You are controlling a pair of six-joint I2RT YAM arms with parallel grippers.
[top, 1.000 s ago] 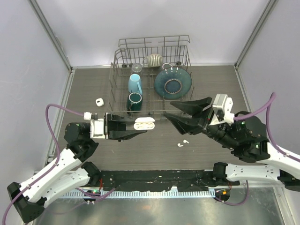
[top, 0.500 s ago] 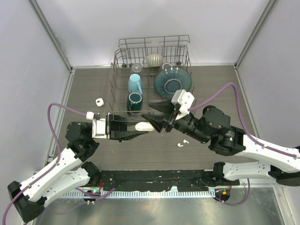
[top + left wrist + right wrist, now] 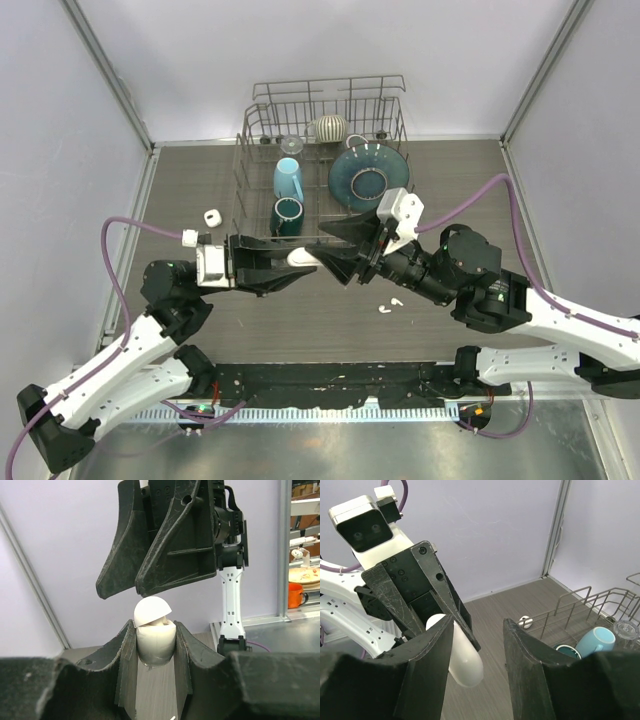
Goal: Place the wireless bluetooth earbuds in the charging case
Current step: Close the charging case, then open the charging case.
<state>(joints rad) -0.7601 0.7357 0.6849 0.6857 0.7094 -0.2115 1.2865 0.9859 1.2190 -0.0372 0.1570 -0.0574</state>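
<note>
White charging case (image 3: 155, 642) sits clamped in the left hand (image 3: 292, 270), held off the desk (image 3: 190, 180) just in front of the dish rack (image 3: 322, 100). The lid (image 3: 151, 611) is tilted, neither shut nor fully back.

Right hand (image 3: 477, 630) has its fingers apart. It comes at the case from the opposite side, tips right at the lid. Whether they touch it can't be told.

Two earbuds (image 3: 386, 309) lie loose on the desk under the right arm, well apart from the case. A small white piece (image 3: 212, 218) sits left of the rack; too small to identify.

Step, as a judgement: the right hand is working the lid, not inserting. Opening or closing can't be called from this.

Next move needs the lid fully back and the left hand holding steady. Then the right hand has to drop to the desk for a pinch on a very small, curved part that slips easily.

Views:
- Left wrist alone shows the lid angle and the gap under it. Something pale sits under the lid; unclear what.
- Right wrist shows the case body between its fingers, nearer one finger, lid hidden.
- Top view alone shows the loose earbuds.
</note>
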